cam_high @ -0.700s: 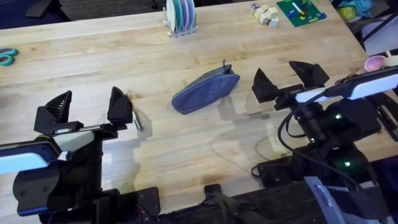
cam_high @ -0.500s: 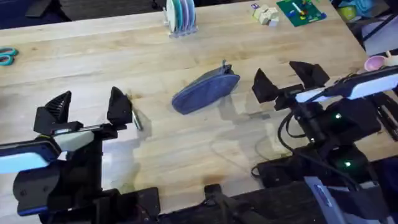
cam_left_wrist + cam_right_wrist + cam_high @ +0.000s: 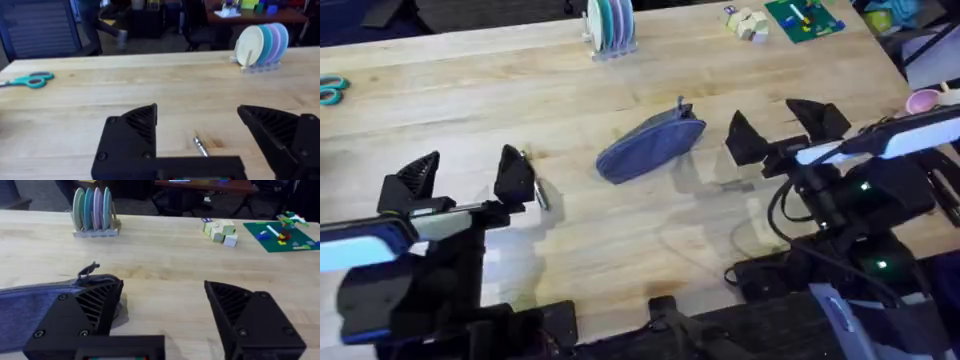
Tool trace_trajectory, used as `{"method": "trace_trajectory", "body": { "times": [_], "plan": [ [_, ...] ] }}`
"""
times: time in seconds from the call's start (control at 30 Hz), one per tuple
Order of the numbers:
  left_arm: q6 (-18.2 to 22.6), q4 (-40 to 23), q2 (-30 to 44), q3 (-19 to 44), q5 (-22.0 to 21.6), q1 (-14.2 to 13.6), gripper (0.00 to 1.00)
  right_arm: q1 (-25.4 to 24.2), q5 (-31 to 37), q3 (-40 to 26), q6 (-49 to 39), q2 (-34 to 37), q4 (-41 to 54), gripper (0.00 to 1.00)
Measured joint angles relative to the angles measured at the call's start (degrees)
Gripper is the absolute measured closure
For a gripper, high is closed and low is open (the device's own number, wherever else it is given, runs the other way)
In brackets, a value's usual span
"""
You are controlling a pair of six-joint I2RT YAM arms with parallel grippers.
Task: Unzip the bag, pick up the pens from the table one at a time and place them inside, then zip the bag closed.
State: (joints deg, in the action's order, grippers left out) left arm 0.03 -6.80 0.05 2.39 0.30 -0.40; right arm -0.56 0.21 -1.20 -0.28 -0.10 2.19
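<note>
Left black two-finger tool (image 3: 468, 178) at lower left of overhead view, fingers spread wide, empty, held low over pale wooden plank desk (image 3: 470, 90). Right black two-finger tool (image 3: 778, 126) at right, fingers likewise spread wide, empty, wrist level. White-and-black forearms running back toward bases at bottom corners.

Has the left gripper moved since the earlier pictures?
Yes, slightly. In the overhead view the left gripper sits a little lower relative to the pen, which stayed on the table.
</note>
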Motion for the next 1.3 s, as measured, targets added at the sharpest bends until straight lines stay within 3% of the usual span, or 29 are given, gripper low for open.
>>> {"method": "trace_trajectory", "body": {
  "times": [0.23,0.4,0.87,1.1,1.3],
  "plan": [
    [0.87,-13.84,1.79,13.7,0.0,0.0,0.007,0.0,-0.07,-6.66,3.32,0.1,7.2,0.003],
    [1.09,-18.38,7.36,22.6,0.0,0.0,0.007,0.0,-0.11,-16.22,4.42,1.73,13.34,0.003],
    [1.25,-28.28,27.56,45.43,1.66,0.0,0.007,0.0,-2.71,-40.2,5.04,20.43,30.04,0.004],
    [2.06,-31.29,31.91,49.69,2.81,0.02,0.008,0.0,-6.4,-43.23,5.44,27.93,31.35,0.004],
    [7.96,-33.51,32.96,49.72,9.79,0.0,0.008,0.0,-8.22,-43.29,5.84,28.7,31.59,0.004]
  ]
}}
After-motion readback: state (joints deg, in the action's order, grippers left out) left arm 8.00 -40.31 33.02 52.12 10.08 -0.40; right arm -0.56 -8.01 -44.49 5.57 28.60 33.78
